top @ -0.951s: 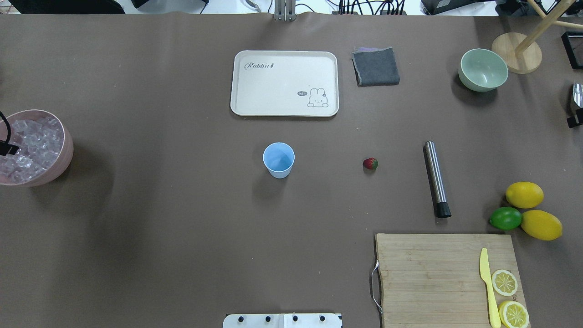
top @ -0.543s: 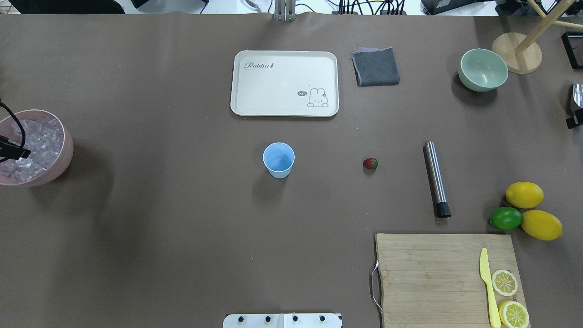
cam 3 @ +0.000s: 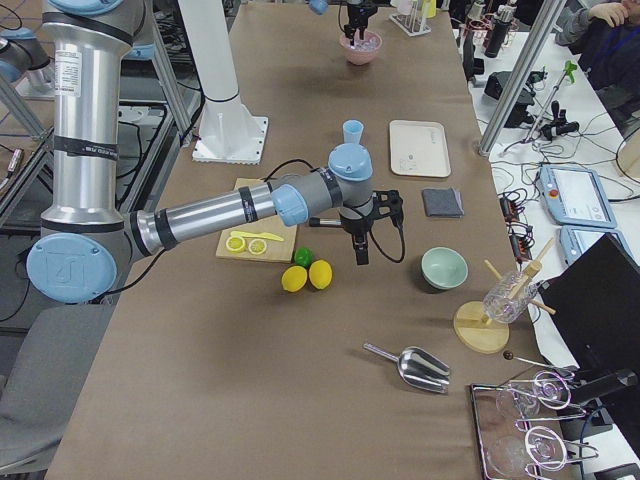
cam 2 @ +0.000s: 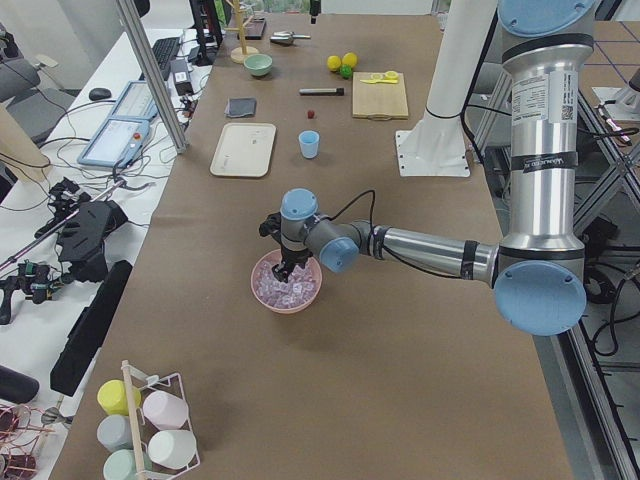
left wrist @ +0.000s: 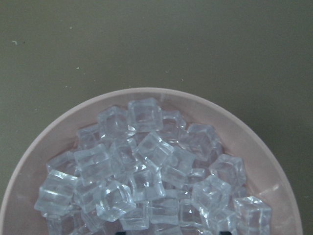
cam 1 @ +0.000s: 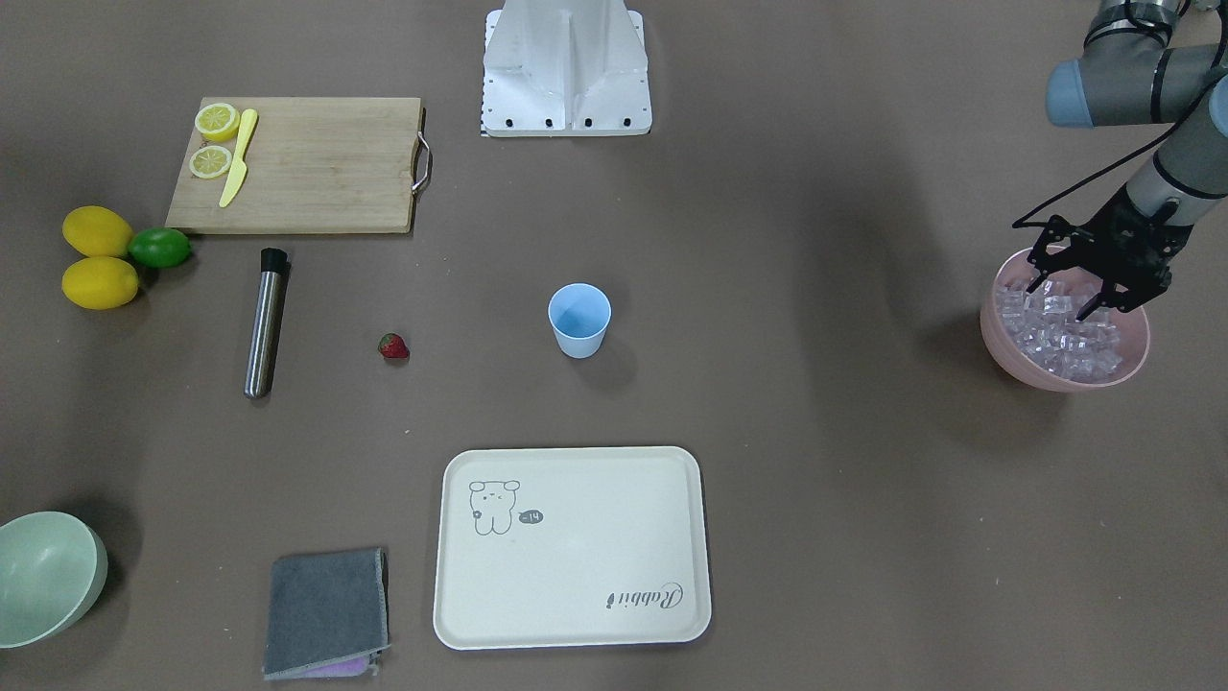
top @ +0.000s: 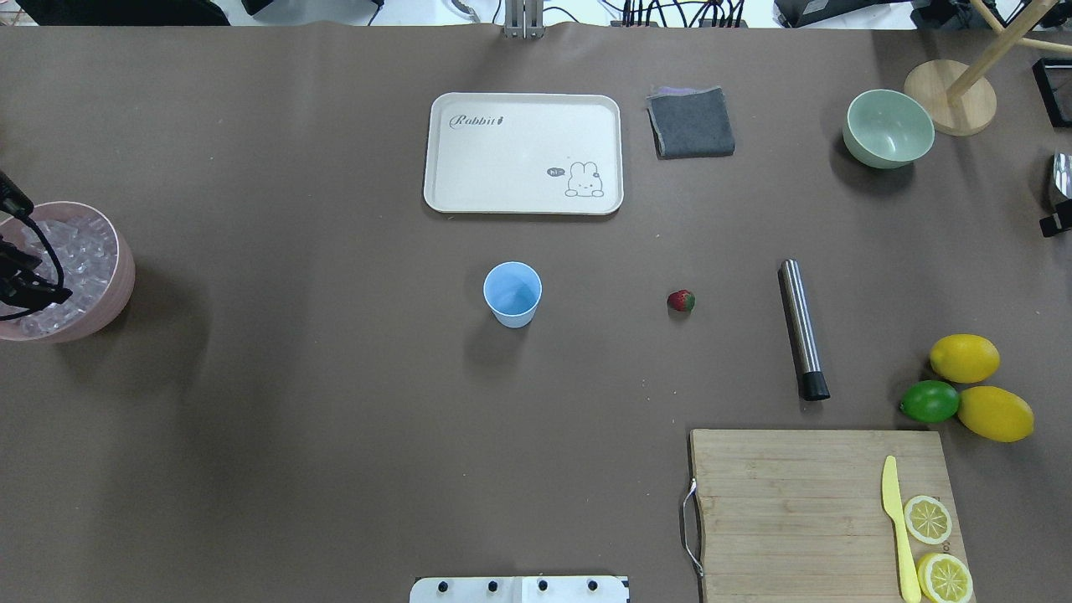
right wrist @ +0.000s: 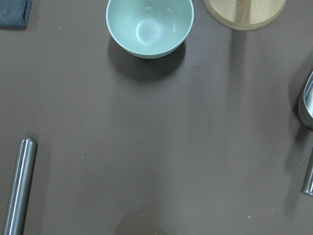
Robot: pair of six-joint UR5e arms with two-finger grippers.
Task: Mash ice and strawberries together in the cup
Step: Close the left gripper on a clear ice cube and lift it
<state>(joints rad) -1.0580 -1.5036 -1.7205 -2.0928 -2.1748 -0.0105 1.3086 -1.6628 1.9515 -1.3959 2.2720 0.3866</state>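
Ice [left wrist: 146, 171]: clear cubes heaped in a pink bowl [cam 1: 1017, 360], well apart from the cup on the robot's left side.
Cup [cam 1: 579, 321]: upright, open mouth up, nothing inside.
Strawberry [cam 1: 393, 346]: on the table on the cup's other side, between the cup and a metal rod [cam 1: 266, 321].
Key relation: the ice lies directly beneath the left gripper [cam 1: 1060, 297]; the cubes have no long axis to line up with, and the left arm is much the nearer.
Left gripper: fingers part open, pointing down at the top of the heap, holding nothing; contact with the cubes cannot be told.
Right gripper [cam 3: 362, 250]: hangs beyond the rod from the cup; it is fully open.
Likely next: sink and pinch one cube.
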